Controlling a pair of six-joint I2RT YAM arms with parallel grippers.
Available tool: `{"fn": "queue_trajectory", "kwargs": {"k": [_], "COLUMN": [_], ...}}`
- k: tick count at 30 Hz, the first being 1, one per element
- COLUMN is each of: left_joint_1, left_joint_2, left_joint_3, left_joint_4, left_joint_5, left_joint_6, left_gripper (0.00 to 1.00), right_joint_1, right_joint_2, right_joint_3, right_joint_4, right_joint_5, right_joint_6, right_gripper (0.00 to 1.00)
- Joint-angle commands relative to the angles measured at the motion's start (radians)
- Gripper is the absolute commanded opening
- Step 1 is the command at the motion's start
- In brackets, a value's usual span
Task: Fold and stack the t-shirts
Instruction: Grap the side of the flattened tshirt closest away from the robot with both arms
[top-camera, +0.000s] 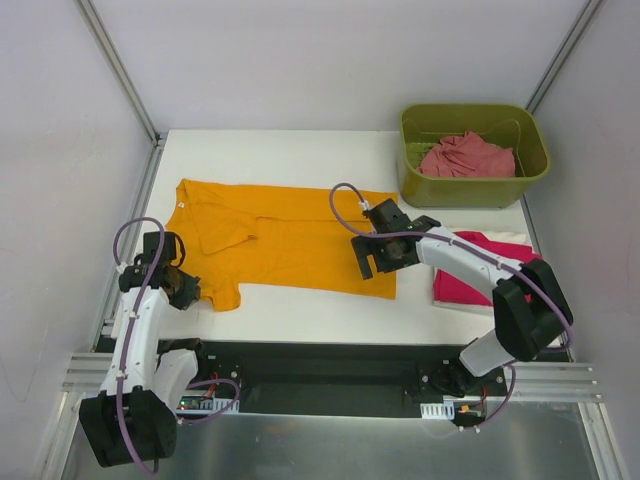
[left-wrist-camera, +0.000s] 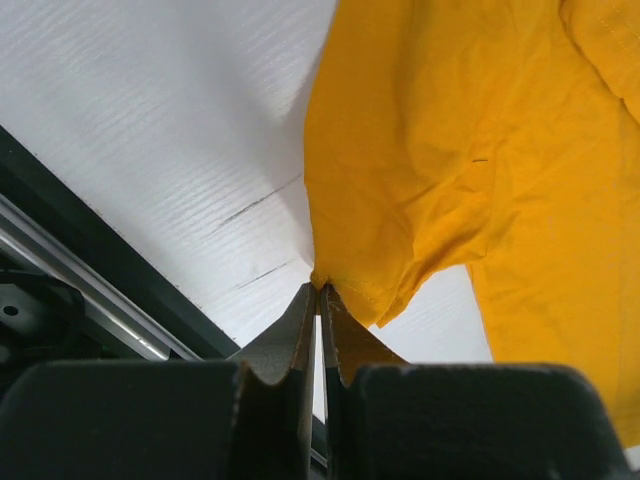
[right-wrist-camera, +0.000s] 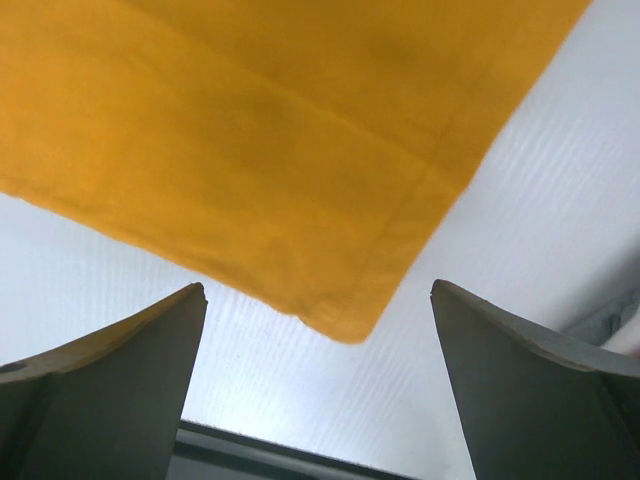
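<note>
bare table behind the orange shirt; bin blocks far-right corner.

White table: orange shirt spread centre-left, folded magenta shirt right, green bin far-right corner.

The left arm rises from its near-left base and bends at the wrist towards the right, its jaws pressed shut on an edge of the orange t-shirt. The right arm folds at its elbow on the right and stretches its forearm leftwards towards the middle, jaws spread wide and holding nothing.
</note>
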Motion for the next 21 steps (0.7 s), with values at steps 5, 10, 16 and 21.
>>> {"fn": "queue_trajectory", "kwargs": {"k": [5, 10, 16, 21], "left_joint_1": [0.015, 0.015, 0.015, 0.017], "left_joint_2": [-0.037, -0.024, -0.038, -0.02], "left_joint_3": [0.019, 0.018, 0.006, 0.007], "left_joint_4": [-0.045, -0.022, -0.01, -0.002], "left_joint_5": [-0.027, -0.012, -0.039, -0.036], "left_joint_6": [0.008, 0.025, 0.038, 0.042], "left_gripper": [0.0, 0.0, 0.0, 0.0], "right_joint_1": [0.016, 0.016, 0.016, 0.016], "right_joint_2": [-0.188, -0.152, -0.099, -0.034], "right_joint_3": [-0.141, -0.183, -0.183, -0.172], "right_joint_4": [-0.097, -0.094, -0.059, -0.033], "right_joint_5": [-0.052, -0.067, -0.026, 0.023], "right_joint_6": [0.018, 0.143, 0.172, 0.166], "right_gripper": [1.0, 0.9, 0.58, 0.45]}}
